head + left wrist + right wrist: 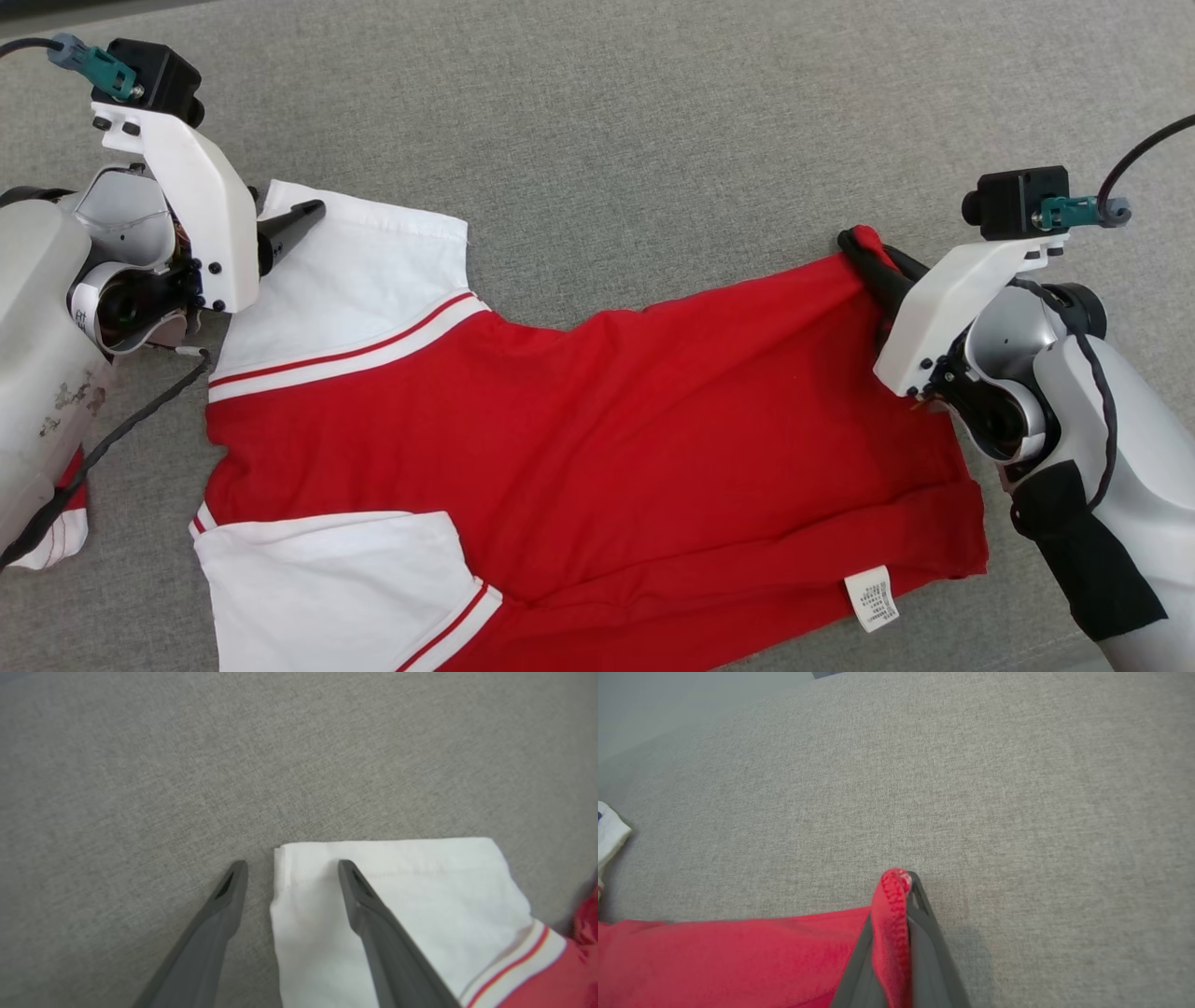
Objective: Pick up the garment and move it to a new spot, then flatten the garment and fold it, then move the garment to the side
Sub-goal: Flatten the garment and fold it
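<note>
Grey fabric surface (653, 112) bears the garment (579, 420) — left gripper (292, 863) gapes over its sleeve (420, 882), right gripper (903, 877) pinches its hem (892, 914).

Lower white sleeve (327, 588) of shirt (579, 420) cut off by head view's bottom edge. Care label (871, 598) print too small to read. Red hem corner (892, 914) wraps right gripper (903, 879), tips partly hidden.

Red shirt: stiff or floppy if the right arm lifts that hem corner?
Probably floppy: the shirt creases and folds around the hem pinched in the right gripper. Likely light, thin knit; the rest would trail and drag.
</note>
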`<state>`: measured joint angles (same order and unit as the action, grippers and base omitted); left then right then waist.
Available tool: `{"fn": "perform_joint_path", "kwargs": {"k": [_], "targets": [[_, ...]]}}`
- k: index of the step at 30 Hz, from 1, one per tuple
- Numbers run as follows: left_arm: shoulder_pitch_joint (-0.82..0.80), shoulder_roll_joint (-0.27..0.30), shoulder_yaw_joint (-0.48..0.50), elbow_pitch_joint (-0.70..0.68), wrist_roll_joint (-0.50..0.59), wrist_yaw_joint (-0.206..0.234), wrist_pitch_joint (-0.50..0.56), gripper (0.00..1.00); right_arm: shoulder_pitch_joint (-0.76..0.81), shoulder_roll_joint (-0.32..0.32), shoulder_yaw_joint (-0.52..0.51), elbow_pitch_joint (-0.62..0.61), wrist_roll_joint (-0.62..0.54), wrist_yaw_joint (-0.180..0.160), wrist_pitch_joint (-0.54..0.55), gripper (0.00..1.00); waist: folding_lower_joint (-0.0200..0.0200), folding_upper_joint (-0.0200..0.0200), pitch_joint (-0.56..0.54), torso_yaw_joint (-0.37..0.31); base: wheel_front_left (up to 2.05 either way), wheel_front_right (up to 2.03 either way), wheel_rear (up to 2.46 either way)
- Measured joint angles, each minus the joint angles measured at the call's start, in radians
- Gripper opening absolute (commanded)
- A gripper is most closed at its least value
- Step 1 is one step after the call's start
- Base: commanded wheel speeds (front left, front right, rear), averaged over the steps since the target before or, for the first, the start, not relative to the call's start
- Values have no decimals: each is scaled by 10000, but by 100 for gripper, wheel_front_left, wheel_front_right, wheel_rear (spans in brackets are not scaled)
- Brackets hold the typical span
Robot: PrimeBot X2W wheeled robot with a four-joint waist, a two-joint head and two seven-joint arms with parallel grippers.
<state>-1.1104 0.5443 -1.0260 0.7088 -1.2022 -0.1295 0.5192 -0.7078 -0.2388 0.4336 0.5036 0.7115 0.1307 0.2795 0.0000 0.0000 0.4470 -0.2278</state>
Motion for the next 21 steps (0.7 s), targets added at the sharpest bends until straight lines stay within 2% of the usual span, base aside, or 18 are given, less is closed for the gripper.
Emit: {"fn": "perform_joint_path", "kwargs": {"k": [1, 2, 3, 11, 21], "targets": [[-3, -2, -36, -4, -63, 0, 10, 92, -4, 2, 21, 21, 15, 0, -17, 0, 0, 0, -12, -21, 0, 0, 0], [-3, -2, -75, -12, -113, 0, 15, 35, -4, 2, 38, 42, 23, 0, -31, 0, 0, 0, -28, -31, 0, 0, 0], [-4, 0, -119, -25, -157, 0, 40, 0, -4, -2, 52, 75, 27, 0, -59, 0, 0, 0, -45, -36, 0, 0, 0], [-28, 65, -449, -224, -226, -2, -391, 0, -3, -153, 117, 395, 121, 0, -249, 0, 0, 0, -370, 117, 0, 0, 0], [286, 282, -913, -1114, -909, -2, -458, 0, 641, -675, 59, 991, 470, 0, -627, 0, 0, 0, -1532, 677, 0, 0, 0]]}}
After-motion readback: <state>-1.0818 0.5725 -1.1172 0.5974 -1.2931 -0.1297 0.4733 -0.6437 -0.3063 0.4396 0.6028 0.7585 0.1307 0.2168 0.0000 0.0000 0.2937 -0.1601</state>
